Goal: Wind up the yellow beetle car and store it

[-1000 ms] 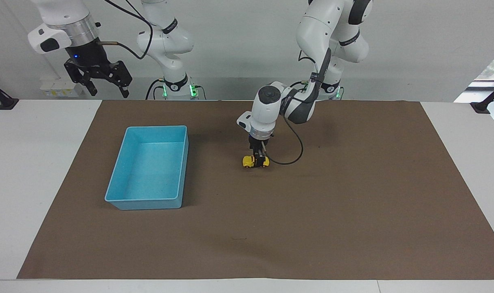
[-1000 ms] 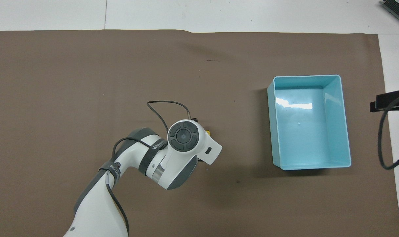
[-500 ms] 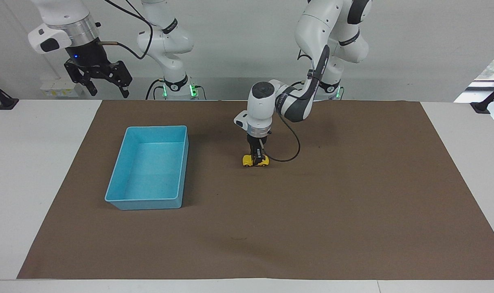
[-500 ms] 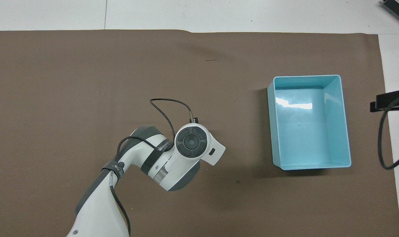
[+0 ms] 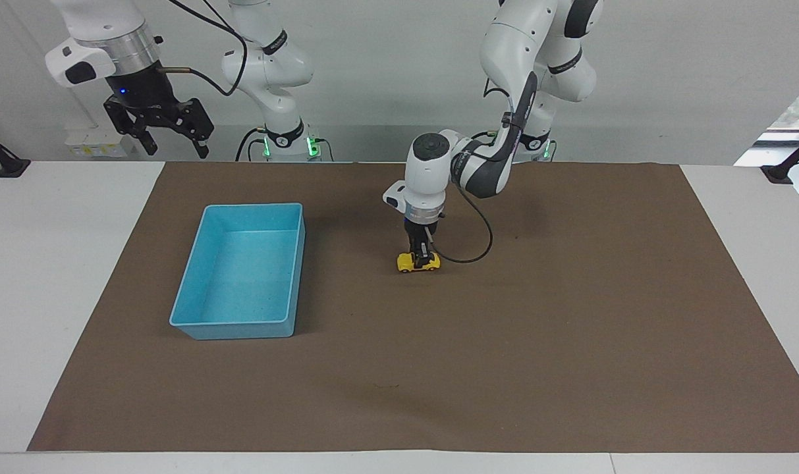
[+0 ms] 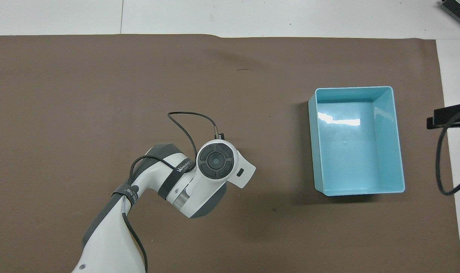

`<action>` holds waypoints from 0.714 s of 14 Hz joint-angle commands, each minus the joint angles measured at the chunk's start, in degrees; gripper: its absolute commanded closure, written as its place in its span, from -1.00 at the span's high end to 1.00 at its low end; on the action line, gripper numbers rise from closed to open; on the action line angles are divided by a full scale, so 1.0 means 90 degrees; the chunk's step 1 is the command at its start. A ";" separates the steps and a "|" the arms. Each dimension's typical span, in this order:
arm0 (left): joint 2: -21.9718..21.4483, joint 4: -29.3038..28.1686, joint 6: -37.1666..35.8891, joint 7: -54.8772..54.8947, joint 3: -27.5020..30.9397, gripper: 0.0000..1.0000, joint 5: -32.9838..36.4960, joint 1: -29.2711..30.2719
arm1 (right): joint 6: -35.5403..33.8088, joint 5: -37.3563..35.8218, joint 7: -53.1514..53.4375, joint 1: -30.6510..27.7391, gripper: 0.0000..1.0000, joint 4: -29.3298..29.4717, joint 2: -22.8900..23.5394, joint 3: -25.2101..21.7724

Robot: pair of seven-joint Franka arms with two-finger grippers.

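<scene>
The yellow beetle car [image 5: 418, 262] rests with its wheels on the brown mat [image 5: 570, 296], about mid-table, beside the blue bin [image 5: 231, 327]. My left gripper [image 5: 422, 253] points straight down and is shut on the car's body. In the overhead view the left wrist [image 6: 214, 161] hides the car and the fingers. The bin is empty and lies toward the right arm's end of the table; it also shows in the overhead view [image 6: 360, 192]. My right gripper [image 5: 157, 128] waits raised over the table's edge by its base, open and empty.
A black cable [image 5: 471, 250] loops from the left wrist down beside the car. The brown mat covers most of the white table [image 5: 43, 263].
The left gripper was open before and has now shut on the car. The right arm has not moved.
</scene>
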 commanded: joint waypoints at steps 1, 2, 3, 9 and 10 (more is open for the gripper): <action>-0.0235 -0.0326 0.0010 0.0436 -0.0023 -1.00 0.0141 0.0258 | -0.0061 0.0035 -0.0144 -0.0063 1.00 -0.0034 -0.0085 0.0031; -0.0235 -0.0346 0.0010 0.0495 -0.0023 -1.00 0.0141 0.0317 | -0.0061 0.0035 -0.0144 -0.0063 1.00 -0.0034 -0.0085 0.0031; -0.0244 -0.0385 0.0010 0.0583 -0.0023 -1.00 0.0141 0.0385 | -0.0052 0.0035 -0.0144 -0.0063 1.00 -0.0034 -0.0085 0.0031; -0.0342 -0.0756 0.0039 0.1198 -0.0014 -1.00 0.0141 0.0942 | -0.0052 0.0035 -0.0144 -0.0063 1.00 -0.0034 -0.0085 0.0031; -0.0342 -0.0756 0.0039 0.1266 -0.0014 -1.00 0.0141 0.1039 | -0.0052 0.0035 -0.0144 -0.0063 1.00 -0.0034 -0.0085 0.0031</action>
